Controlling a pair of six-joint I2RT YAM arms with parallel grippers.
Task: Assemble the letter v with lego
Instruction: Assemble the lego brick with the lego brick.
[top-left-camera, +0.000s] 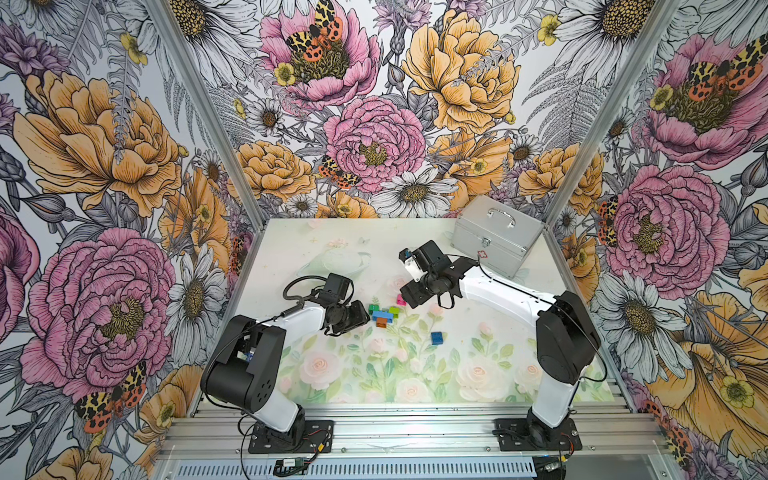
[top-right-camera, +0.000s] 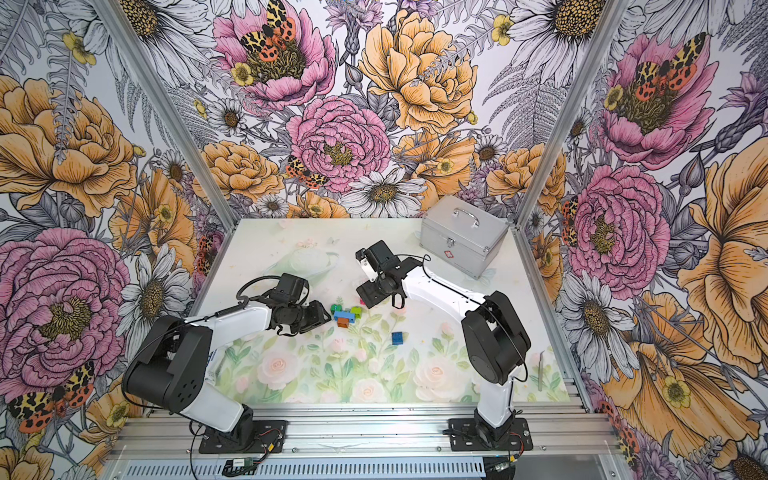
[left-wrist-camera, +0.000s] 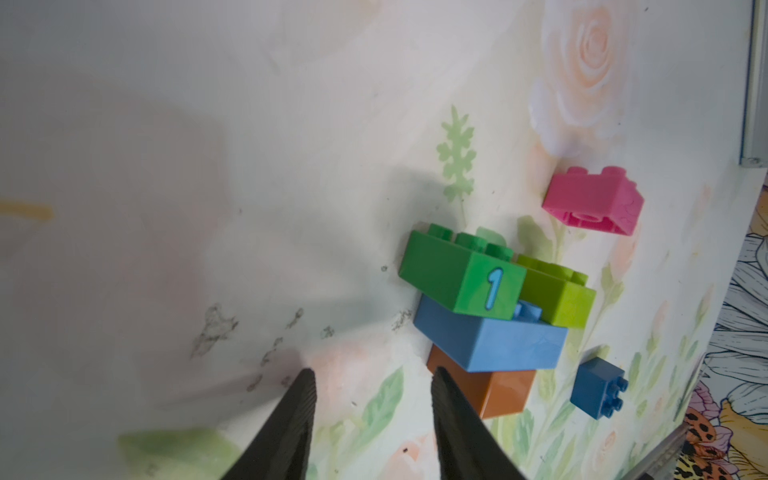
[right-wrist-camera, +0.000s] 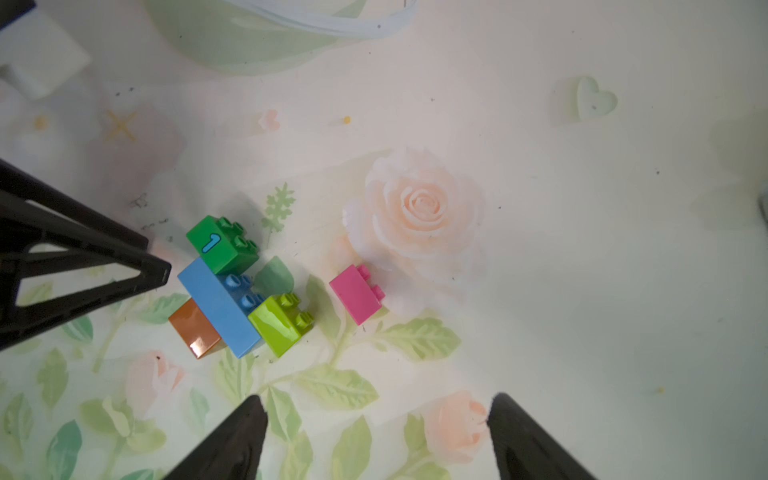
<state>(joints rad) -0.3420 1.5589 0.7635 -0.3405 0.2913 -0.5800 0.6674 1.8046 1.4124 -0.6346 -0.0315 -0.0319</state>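
Beyond the pink brick (top-left-camera: 400, 300) stands a silver case (top-left-camera: 496, 235) (handle up).

My half-built V (top-left-camera: 382, 314) lies mid-frame: orange, light blue, green and lime joined; pink brick (top-left-camera: 400, 299) loose upper right, dark blue brick (top-left-camera: 436, 337) lower right.

3 walls (top-left-camera: 374, 124) papered in bold floral print; 2 aluminium posts (top-left-camera: 208, 112) at rear corners; tabletop (top-left-camera: 478, 332) shows pale roses, evenly lit.
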